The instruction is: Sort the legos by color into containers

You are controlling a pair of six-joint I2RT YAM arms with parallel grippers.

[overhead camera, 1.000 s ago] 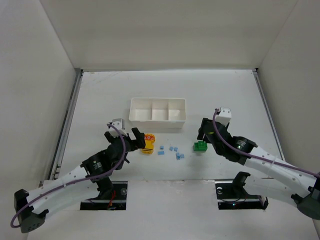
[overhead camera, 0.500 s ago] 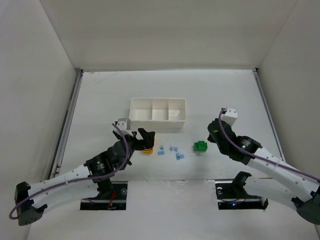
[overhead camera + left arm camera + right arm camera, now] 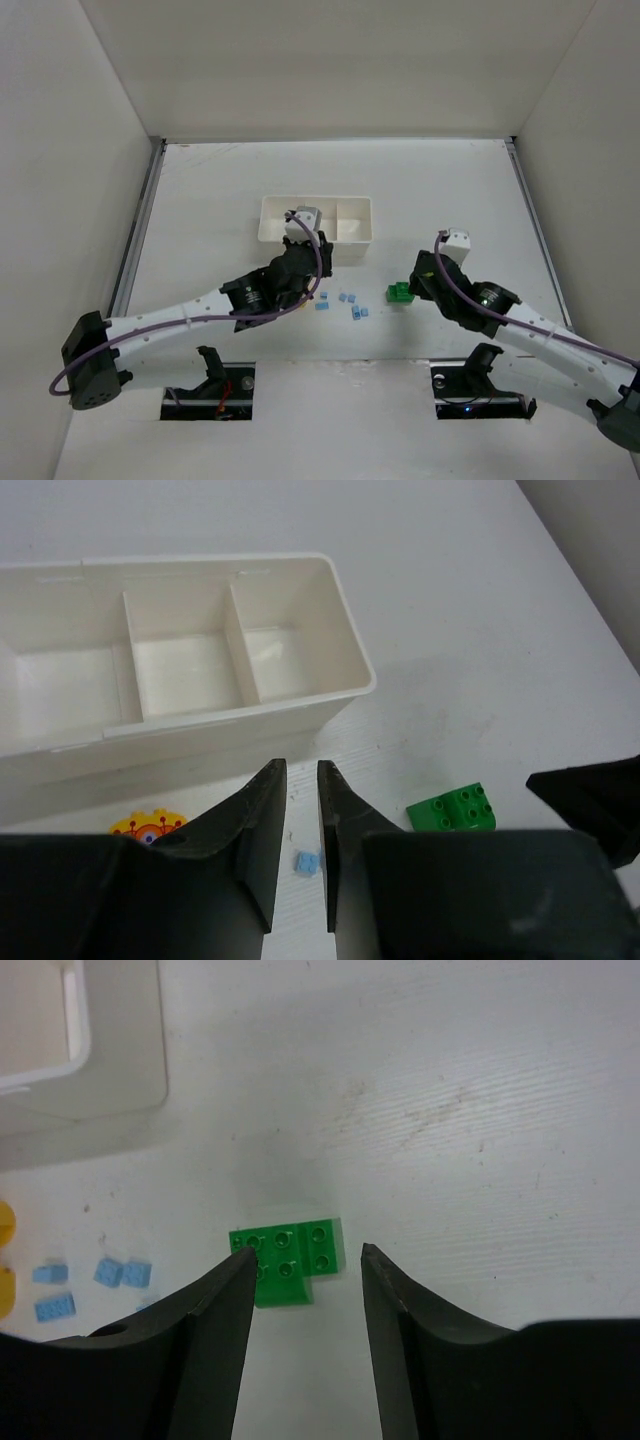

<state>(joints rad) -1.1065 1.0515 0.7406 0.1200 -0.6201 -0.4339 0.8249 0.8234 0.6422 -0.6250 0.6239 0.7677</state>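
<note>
Right wrist: parted right tool [image 3: 307, 1252] over a studded green plastic brick [image 3: 290, 1262]; left tool [image 3: 298, 768] nearly closed.

Tray [image 3: 352, 243]: white, three square parts in a row, flat on the surface.
Green brick [image 3: 401, 293]: bumps up, front-right of tray.
Blue bricks [image 3: 347, 298]: tiny, scattered before the tray.
Yellow brick [image 3: 147, 827]: near tray's front wall.
</note>
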